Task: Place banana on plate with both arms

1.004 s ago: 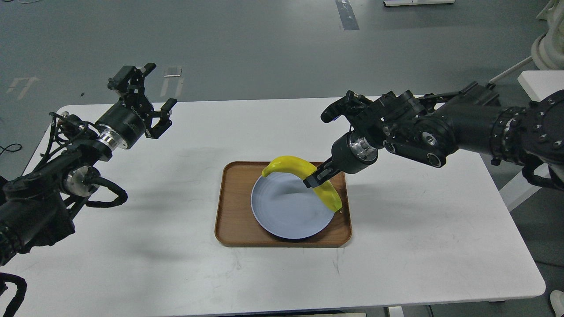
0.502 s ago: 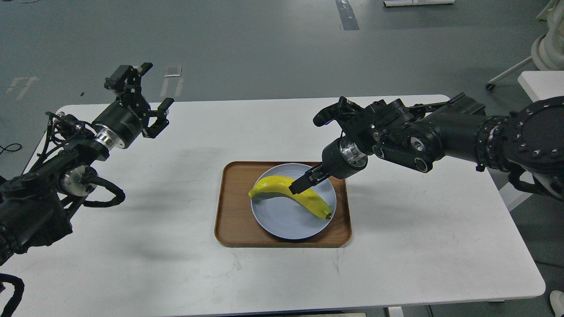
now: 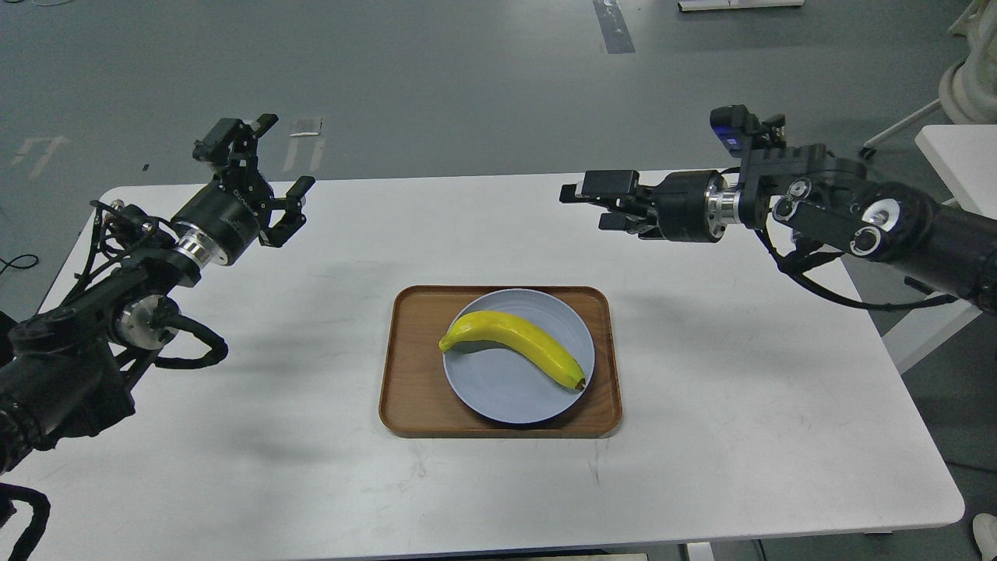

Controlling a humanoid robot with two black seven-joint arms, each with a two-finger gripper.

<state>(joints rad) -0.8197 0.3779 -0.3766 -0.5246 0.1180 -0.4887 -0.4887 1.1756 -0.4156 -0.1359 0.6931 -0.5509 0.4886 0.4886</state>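
Observation:
The yellow banana (image 3: 514,347) lies on the pale blue plate (image 3: 498,389), its greenish stem end at the left rim and its dark tip at the lower right rim. My right gripper (image 3: 588,206) is open and empty, raised over the table's far side, up and to the right of the plate, fingers pointing left. My left gripper (image 3: 265,175) is open and empty, held high at the table's far left, well away from the plate.
The plate sits in a brown wooden tray (image 3: 409,389) in the middle of the white table (image 3: 740,436). Grey floor lies beyond the table's far edge. Another white table (image 3: 954,148) stands at the right.
My right gripper let go of the banana, which now rests on the plate, and pulled back up and to the right. The left arm barely moved.

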